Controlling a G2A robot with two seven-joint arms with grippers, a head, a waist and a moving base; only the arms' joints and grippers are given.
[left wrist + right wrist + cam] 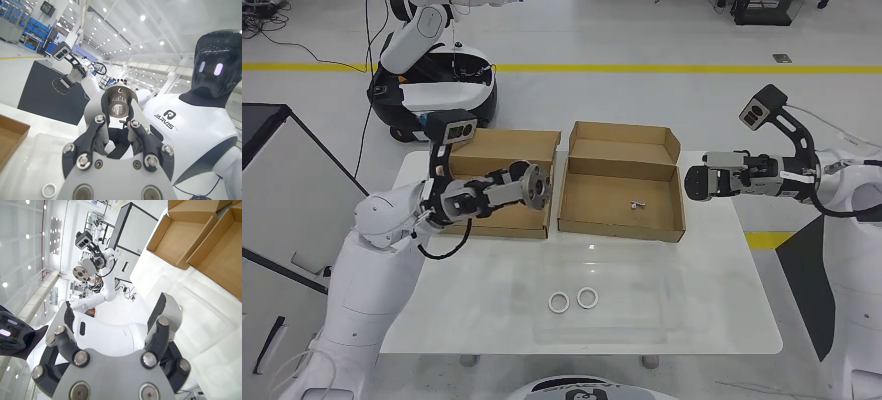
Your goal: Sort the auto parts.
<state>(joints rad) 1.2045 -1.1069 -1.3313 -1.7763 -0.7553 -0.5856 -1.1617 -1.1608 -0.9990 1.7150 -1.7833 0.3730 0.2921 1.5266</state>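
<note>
Sorting part-done: small screw [636, 204] in right box [602, 215]; flanged bushing [536, 186] pinched in left gripper [526, 188] jaws above left box [497, 142]; two white rings [559, 302] unsorted on counter [722, 300]; right gripper [115, 303] jaws spread, empty.

Two boxes sit side by side at the far side of the table [722, 300]. The left box [492, 150] nearly touches the right box [602, 205]. A small piece [636, 204] lies in the right box, near its middle. In front of the boxes, on the near side of the table, is a tray [642, 315]. Two rings [559, 302] [588, 297] lie next to each other in its left part. The left gripper [527, 187] holds a part [538, 187] up over the right end of the left box. The right gripper [694, 183] hangs just right of the right box.
</note>
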